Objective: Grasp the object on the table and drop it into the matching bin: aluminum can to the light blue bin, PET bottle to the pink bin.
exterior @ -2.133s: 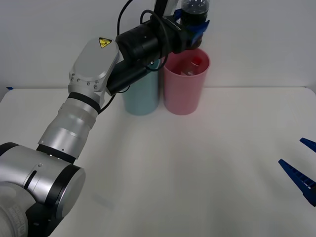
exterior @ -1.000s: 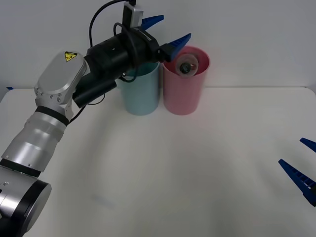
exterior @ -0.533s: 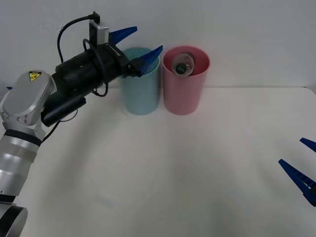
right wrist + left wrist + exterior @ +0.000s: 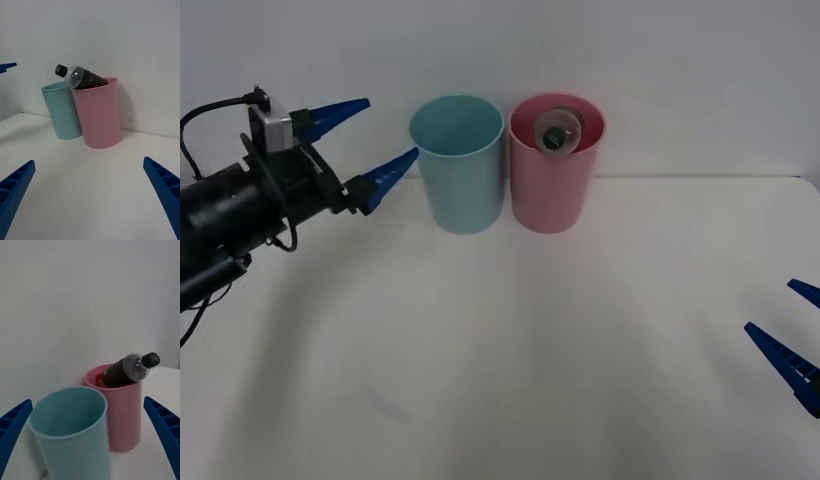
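1. PET bottle (image 4: 83, 78) lies tilted in the pink bin (image 4: 556, 175); its lower part is hidden inside, its black cap poking over the rim.
2. Light blue bin (image 4: 459, 165) touches the pink one on the bench (image 4: 580, 350).
3. Left gripper (image 4: 365, 145) hovers beside the blue bin, fingers wide.
4. Right gripper (image 4: 795, 335) sits at the bench's right edge, partly cut off, fingers wide.

Black-capped PET bottle (image 4: 80, 77) lies tilted in the pink bin (image 4: 98, 112).

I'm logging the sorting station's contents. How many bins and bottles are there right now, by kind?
Light blue bin: 1
Pink bin: 1
PET bottle with black cap, leaning out of the pink bin: 1
Red-capped bottle, deeper in the pink bin: 1
Total: 4
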Robot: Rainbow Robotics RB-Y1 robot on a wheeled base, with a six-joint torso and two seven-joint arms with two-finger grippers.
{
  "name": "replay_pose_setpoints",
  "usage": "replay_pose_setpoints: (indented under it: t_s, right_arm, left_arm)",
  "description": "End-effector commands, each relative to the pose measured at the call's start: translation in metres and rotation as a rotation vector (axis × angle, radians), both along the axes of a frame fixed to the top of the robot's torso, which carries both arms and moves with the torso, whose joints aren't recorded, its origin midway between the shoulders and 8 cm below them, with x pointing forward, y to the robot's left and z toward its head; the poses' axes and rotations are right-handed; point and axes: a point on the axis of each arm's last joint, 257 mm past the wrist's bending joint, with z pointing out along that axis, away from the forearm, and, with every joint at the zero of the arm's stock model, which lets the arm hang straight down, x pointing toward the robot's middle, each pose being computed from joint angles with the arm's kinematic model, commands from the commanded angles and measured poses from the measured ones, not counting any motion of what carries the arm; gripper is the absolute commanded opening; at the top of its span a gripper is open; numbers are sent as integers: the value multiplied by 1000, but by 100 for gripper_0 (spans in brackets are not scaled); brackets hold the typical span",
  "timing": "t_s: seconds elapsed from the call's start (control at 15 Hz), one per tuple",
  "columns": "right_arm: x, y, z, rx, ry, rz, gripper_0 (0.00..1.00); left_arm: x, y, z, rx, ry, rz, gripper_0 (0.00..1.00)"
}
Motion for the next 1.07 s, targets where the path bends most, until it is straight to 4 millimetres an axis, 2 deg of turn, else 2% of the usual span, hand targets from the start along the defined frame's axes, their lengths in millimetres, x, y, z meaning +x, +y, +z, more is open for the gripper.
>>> replay_pose_setpoints:
  t_s: [0.07, 0.47, 0.67, 0.87, 1.07]
  right_arm:
    - [0, 0, 0, 0, 0, 0, 100]
    - [0, 0, 0, 0, 0, 0, 100]
    - [0, 0, 0, 0, 0, 0, 100]
    - [0, 0, 0, 0, 0, 0, 100]
    - [0, 0, 0, 0, 0, 0, 100]
  left_arm:
    - [-28, 37, -15, 39, 5, 48, 100]
    - [-83, 103, -47, 128, 56, 140, 100]
    - [-101, 127, -60, 171, 68, 180, 100]
    - [-119, 148, -75, 215, 75, 215, 100]
    - [-141, 160, -83, 198, 110, 218, 100]
